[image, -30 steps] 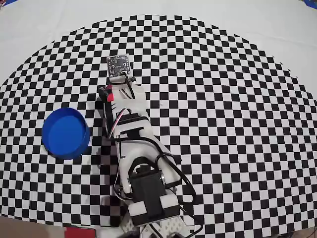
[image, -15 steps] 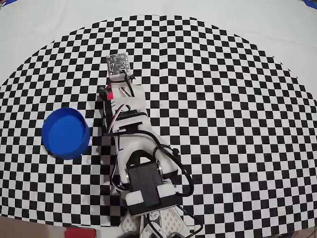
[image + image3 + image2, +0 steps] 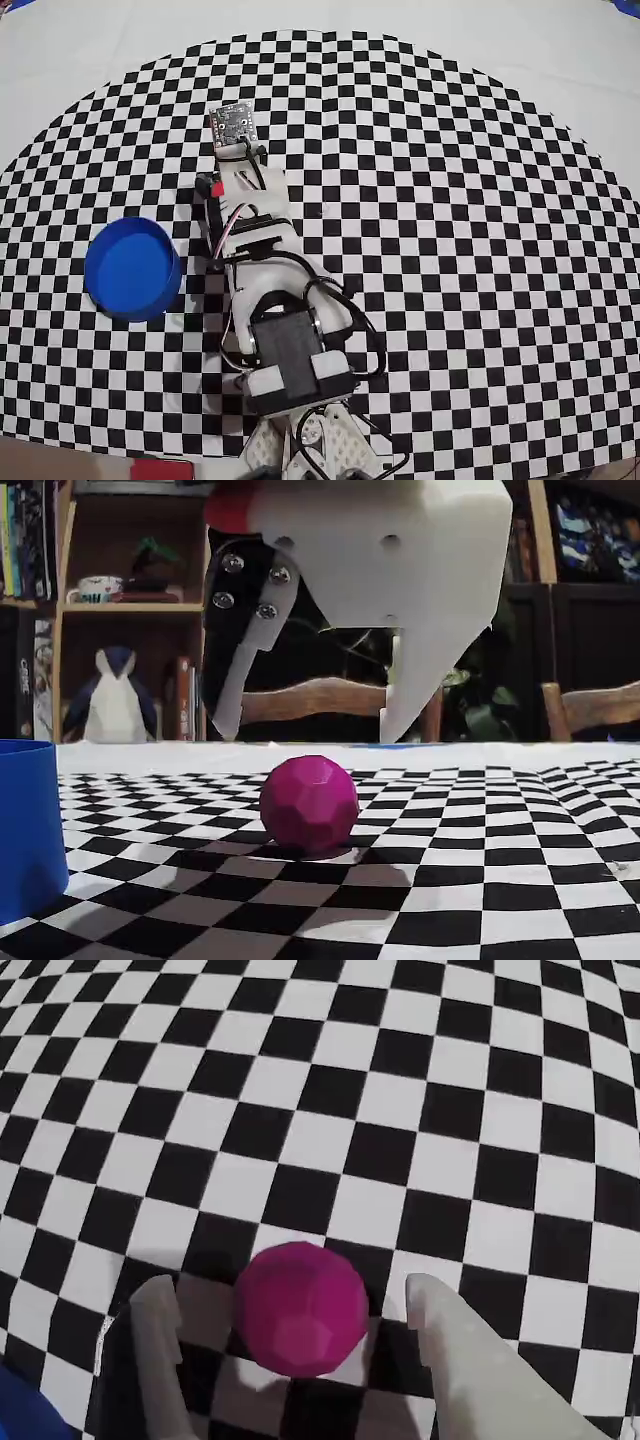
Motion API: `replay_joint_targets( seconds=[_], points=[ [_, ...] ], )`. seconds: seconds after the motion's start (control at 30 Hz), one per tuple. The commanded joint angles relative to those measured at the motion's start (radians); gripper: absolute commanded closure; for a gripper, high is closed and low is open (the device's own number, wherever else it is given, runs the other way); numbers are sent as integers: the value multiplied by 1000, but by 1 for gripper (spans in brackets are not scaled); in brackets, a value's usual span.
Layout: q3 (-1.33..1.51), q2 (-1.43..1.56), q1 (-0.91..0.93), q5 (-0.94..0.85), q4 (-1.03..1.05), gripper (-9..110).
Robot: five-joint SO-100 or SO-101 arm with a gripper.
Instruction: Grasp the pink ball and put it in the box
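Box: from the fixed view the blue box point(image 3: 25, 825) is nearest me, at the left edge of the picture; in my overhead view it point(image 3: 132, 268) stands upright and open on the checkered cloth point(image 3: 480, 250), close to that cloth's left edge.
Pink ball: I see the pink ball point(image 3: 309, 804) resting on the cloth, further back than the box and to its right in the fixed view. In the wrist view it point(image 3: 301, 1307) lies between the two fingers. I cannot find it in the overhead view; the arm covers that spot.
Gripper: my gripper point(image 3: 310, 735) hangs above the ball with its fingers spread wide. In the fixed view both tips end above the top of the ball and neither touches it. In the wrist view there is a gap on each side of the ball.
Arm: in the overhead view the arm point(image 3: 265, 290) reaches from the near edge of the cloth past its middle, to the right of the box.
Background: behind the table I see a shelf with a penguin figure point(image 3: 113, 699) and wooden chair backs point(image 3: 315, 697).
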Motion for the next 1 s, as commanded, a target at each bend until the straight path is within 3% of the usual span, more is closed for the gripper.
replay_joint_targets(
  seconds=[0.0,0.97],
  points=[
    [-43,-2,-5,-9,-3,75],
    [-104,-81,5,-9,-5,75]
  ],
)
